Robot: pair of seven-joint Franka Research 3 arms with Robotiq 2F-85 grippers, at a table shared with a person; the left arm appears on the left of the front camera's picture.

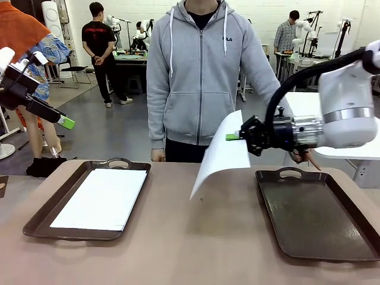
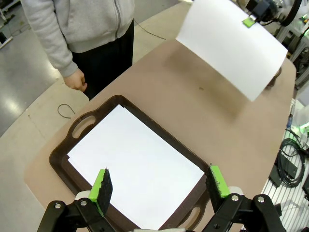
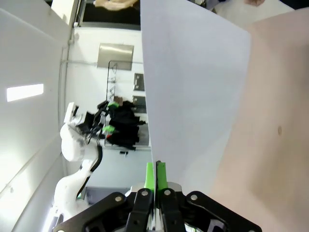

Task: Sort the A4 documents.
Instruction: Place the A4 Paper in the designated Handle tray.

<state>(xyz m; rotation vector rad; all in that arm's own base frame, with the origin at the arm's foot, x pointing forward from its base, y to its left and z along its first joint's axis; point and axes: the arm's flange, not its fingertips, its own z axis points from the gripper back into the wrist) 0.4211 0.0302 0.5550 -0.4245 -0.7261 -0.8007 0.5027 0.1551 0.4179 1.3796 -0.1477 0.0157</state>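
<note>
On the near left part of the worktop (image 1: 178,249) lies a dark brown handled tray (image 1: 41,217), and a white A4 sheet (image 1: 101,199) lies flat inside it, covering most of its floor. In the left wrist view the left gripper (image 2: 159,186) hangs above this tray with its green-padded fingers (image 2: 102,186) spread wide apart and nothing between them. Near the right edge of the worktop sits a second brown tray (image 1: 320,219), its floor bare. Between the two trays, above the middle of the worktop, a second A4 sheet (image 1: 221,153) hangs in the air, tilted and slightly curved, its lower corner clear of the surface. The right gripper (image 1: 233,136) has its fingers pressed together on the upper edge of this sheet; the right wrist view shows the green pads (image 3: 155,176) pinching the paper's edge. At the far edge of the worktop stands a person in a grey hooded top (image 1: 199,71), one hand (image 1: 157,155) down by the edge
</note>
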